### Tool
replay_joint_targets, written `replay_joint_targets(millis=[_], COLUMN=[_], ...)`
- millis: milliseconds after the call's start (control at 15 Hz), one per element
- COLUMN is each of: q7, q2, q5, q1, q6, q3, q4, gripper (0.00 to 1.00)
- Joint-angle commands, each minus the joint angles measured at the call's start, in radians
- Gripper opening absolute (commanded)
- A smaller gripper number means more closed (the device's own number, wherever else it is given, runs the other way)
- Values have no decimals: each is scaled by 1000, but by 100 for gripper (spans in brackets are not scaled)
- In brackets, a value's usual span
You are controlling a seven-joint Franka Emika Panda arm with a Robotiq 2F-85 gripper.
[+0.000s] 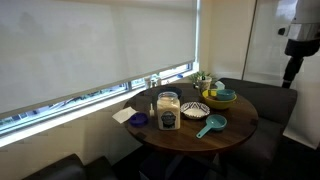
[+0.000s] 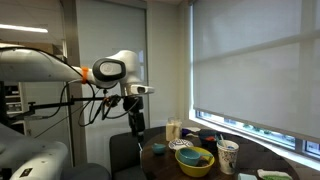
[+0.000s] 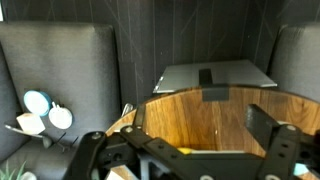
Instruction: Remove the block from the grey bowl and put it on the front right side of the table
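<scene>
Plainly empty, the gripper (image 3: 185, 150) hangs with its jaws spread wide, high off the table (image 1: 235, 125) at 2 o'clock. In an exterior view the pale bowl (image 1: 195, 110) sits near the table's centre, a yellow bowl (image 1: 220, 96) at its 1 o'clock. The block is too small to make out.

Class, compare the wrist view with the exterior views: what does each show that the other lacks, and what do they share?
Only the wrist view: a flat grey object beyond the far edge of the table. Only the exterior views: the window blind, the yellow bowl, the jar and the robot arm. Shared: the round wooden table and the tool, open in the wrist view.
</scene>
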Motion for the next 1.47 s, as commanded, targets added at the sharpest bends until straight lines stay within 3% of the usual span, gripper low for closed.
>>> replay_joint_targets(millis=[0, 267, 467, 533, 1200, 1400], q7=[50, 5, -41, -5, -9, -82], q2=[124, 273, 386, 298, 313, 457], q5=[-49, -13, 39, 3, 4, 27], q1=[-11, 1, 13, -6, -7, 21], q6=[197, 375, 401, 402, 403, 495], q3=[8, -24, -58, -30, -32, -59], q4=[132, 281, 392, 298, 308, 401], gripper=[100, 100, 100, 100, 100, 100])
